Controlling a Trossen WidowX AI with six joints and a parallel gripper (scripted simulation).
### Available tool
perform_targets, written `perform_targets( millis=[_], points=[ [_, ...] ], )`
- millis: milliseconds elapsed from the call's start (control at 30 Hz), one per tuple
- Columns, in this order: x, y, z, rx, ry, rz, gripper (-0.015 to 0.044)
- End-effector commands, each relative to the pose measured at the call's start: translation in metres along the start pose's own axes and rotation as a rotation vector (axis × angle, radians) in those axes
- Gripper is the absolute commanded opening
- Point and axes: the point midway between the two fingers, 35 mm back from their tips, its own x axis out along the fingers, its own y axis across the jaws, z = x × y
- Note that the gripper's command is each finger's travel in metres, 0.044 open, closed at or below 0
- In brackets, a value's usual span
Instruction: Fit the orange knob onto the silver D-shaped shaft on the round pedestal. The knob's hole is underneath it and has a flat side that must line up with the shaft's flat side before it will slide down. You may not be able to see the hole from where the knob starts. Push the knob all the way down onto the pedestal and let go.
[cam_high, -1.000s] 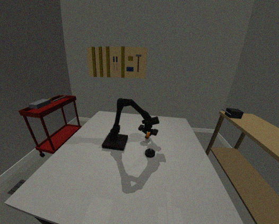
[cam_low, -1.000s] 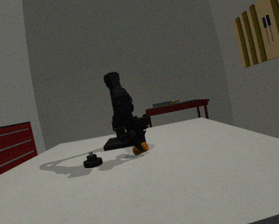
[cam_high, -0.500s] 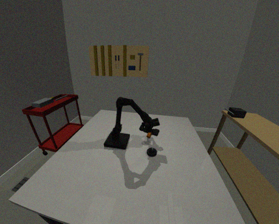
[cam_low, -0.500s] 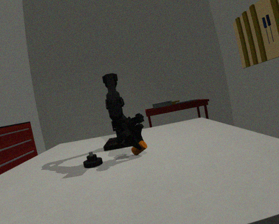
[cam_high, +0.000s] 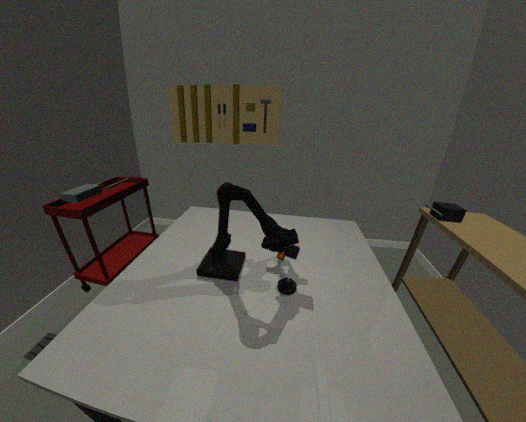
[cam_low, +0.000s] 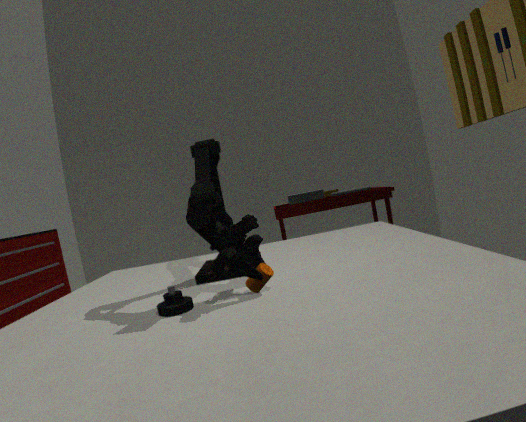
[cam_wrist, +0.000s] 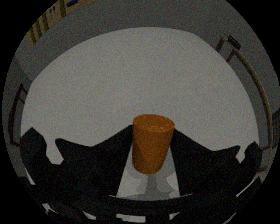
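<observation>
My gripper (cam_high: 281, 254) (cam_low: 257, 279) (cam_wrist: 151, 130) is shut on the orange knob (cam_high: 281, 255) (cam_low: 260, 281) (cam_wrist: 151, 142) and holds it tilted, just above the white table (cam_high: 200, 350) (cam_low: 350, 310). The knob's hole does not show. The black round pedestal (cam_high: 287, 286) (cam_low: 175, 304) stands on the table in front of the gripper in the top view, apart from the knob. Its short silver shaft (cam_low: 171, 290) stands upright. The pedestal is out of the wrist view.
The arm's black base plate (cam_high: 221, 264) (cam_low: 212, 272) sits on the table left of the knob. A red cart (cam_high: 97, 220) stands left of the table, a wooden shelf (cam_high: 480, 280) right of it. A tool board (cam_high: 225, 114) hangs on the back wall.
</observation>
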Motion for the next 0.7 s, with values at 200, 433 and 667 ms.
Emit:
perform_targets(
  millis=[200,433,667],
  points=[
    [-0.008,0.001,-0.009,-0.004,-0.169,0.002,0.018],
    [-0.012,0.001,-0.016,-0.004,-0.29,0.004,0.018],
    [-0.015,0.001,-0.024,-0.004,-0.41,0.007,0.018]
  ],
)
